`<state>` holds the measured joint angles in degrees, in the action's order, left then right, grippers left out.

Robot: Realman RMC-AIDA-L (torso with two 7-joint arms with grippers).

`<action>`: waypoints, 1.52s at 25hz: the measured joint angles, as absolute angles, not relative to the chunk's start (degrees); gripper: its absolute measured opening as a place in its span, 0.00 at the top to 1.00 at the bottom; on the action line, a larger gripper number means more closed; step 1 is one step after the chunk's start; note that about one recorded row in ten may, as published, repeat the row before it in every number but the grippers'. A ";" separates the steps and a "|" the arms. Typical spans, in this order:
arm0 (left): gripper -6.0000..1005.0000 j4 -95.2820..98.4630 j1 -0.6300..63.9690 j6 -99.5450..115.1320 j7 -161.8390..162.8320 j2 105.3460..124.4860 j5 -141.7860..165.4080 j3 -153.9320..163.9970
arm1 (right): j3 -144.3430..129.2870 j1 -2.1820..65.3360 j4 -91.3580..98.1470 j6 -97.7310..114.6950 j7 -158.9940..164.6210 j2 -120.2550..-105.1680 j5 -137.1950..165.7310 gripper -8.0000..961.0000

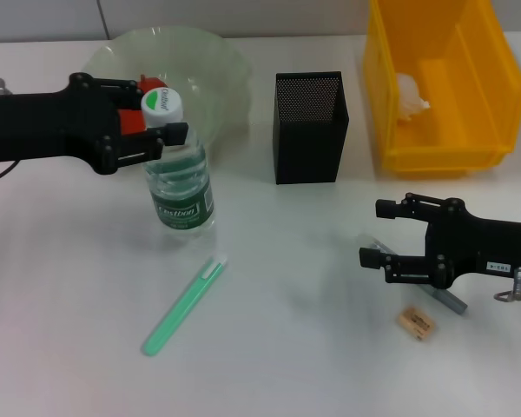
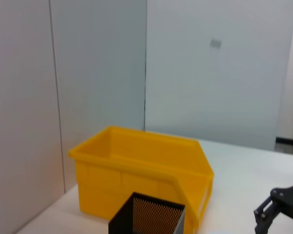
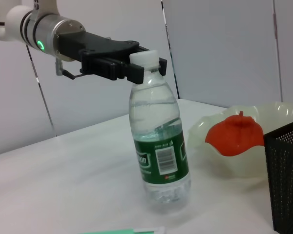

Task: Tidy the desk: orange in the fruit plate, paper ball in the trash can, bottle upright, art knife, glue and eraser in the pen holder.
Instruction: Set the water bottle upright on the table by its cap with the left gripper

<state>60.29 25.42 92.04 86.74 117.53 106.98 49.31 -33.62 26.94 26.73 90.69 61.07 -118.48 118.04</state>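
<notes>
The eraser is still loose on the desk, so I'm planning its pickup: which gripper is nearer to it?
Right. The right gripper hovers just beside the eraser, toward the desk's middle. The left gripper is far across the desk at the bottle neck.

Lighting: bright, even, overhead. Shadows: soft, faint on the white table [image 1: 269,347]. Glare: mild sheen on the bottle [image 3: 158,146]. Focus: left wrist view slightly soft.

A white table [image 1: 278,347] carries everything — the fruit plate [image 1: 217,65], the upright bottle [image 1: 178,178], the pen holder [image 1: 308,130], the trash can [image 1: 443,143], a green art knife [image 1: 184,306] and the eraser [image 1: 416,323].
</notes>
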 joint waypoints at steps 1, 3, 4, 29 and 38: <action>0.55 60.29 24.86 92.12 86.32 117.47 106.23 49.18 | -33.63 26.94 26.72 90.73 61.07 -118.49 118.04 0.15; 0.55 60.27 23.76 92.24 85.66 117.35 105.12 48.20 | -33.67 26.96 26.71 90.82 61.06 -118.65 118.03 0.15; 0.55 60.18 23.53 92.21 85.56 117.33 104.94 47.55 | -33.66 26.97 26.71 90.83 61.01 -118.72 118.03 0.15; 0.55 44.44 22.52 88.89 71.15 117.33 104.35 27.90 | -33.75 27.24 26.63 90.78 60.74 -118.91 118.08 0.15; 0.55 42.85 22.53 84.97 69.05 118.09 104.31 27.84 | -33.75 27.25 26.63 90.78 60.73 -118.91 118.13 0.15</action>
<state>42.85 22.53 84.97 69.05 118.09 104.31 27.84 -33.75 27.25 26.63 90.78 60.73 -118.91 118.13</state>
